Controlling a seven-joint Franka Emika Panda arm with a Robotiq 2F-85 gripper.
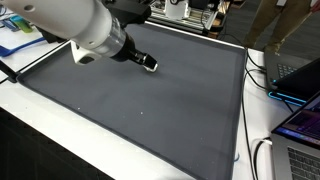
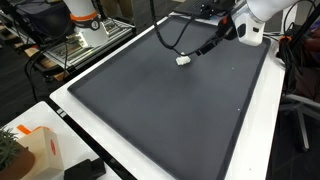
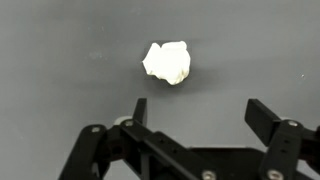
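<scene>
Hand (image 3: pixel 197 105) has its fingers spread wide apart, nothing grabbed yet. The white crumpled lump (image 3: pixel 167 62) sits loose on the dark mat (image 3: pixel 50 40), hand just short of it, looks untouched.

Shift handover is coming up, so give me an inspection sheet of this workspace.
Surface: dark grey mat lying flat on a white table; a few pale specks.
Job's things: white crumpled lump on the mat, just ahead of the fingers and not touched.
Clutter: nothing seen on the mat.
Grippers: gripper open, jaws wide apart with nothing between them, low over the mat.
Cables: black cable looping near the arm; cables on the table edge by the laptops.
Surroundings: laptops beside the mat; white box off one table corner.
</scene>
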